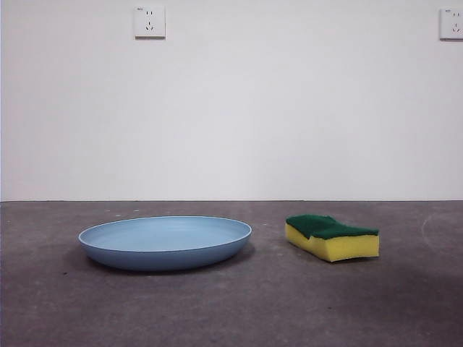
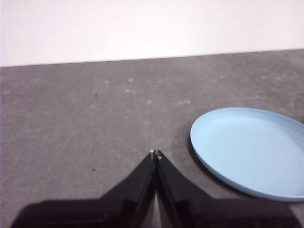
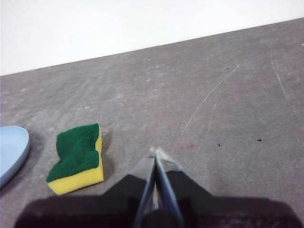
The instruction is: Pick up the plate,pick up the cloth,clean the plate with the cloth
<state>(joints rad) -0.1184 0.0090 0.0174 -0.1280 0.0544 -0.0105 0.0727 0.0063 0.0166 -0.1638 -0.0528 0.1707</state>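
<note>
The smooth shallow blue plate (image 1: 165,242) sits lower left; the wavy yellow sponge (image 1: 332,236), green-topped, lower right. My left gripper (image 2: 155,153) and right gripper (image 3: 155,151) are both closed, empty.

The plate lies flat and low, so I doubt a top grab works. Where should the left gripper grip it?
Grip the plate at its raised rim, coming from the left gripper's side, one jaw over, one under: too wide to span.

One plate (image 1: 165,243), one sponge (image 1: 332,237), two wall sockets (image 1: 150,22), two grippers (image 2: 155,153).
</note>
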